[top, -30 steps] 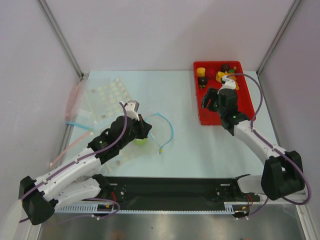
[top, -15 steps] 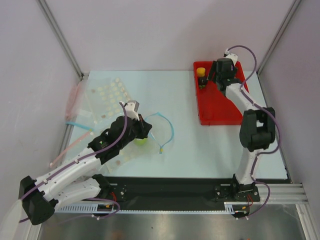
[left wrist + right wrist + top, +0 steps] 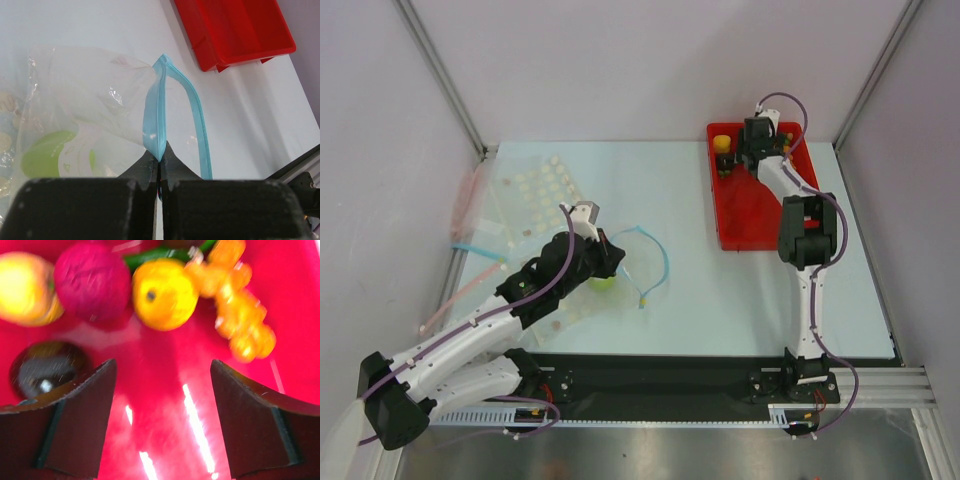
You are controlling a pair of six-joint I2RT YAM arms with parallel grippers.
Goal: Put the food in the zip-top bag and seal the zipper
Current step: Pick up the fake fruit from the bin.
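- Counter (image 3: pixel 720 290): pale surface carrying everything listed below.
- Red tray (image 3: pixel 745 225): far right of the counter, holding the food not yet bagged.
- Zip-top bag (image 3: pixel 90 100): clear, lying left of centre, well apart from the tray, mouth held open.
- Left jaws: pressed together on the zipper (image 3: pixel 155 115), pinching one lip up so the light-blue strip bows into a loop.
- Right jaws: spread wide low over the tray floor, nothing between them, near the pieces.
- Bagged so far: green apple (image 3: pixel 45 155) only, as far as visible.
- In tray: yellow fruit (image 3: pixel 165 292), dark red ball (image 3: pixel 92 280), orange bunch (image 3: pixel 240 305), dark ball (image 3: pixel 47 367), green chili (image 3: pixel 155 255).
- Progress, judged: early; most pieces to move, zipper unsealed.
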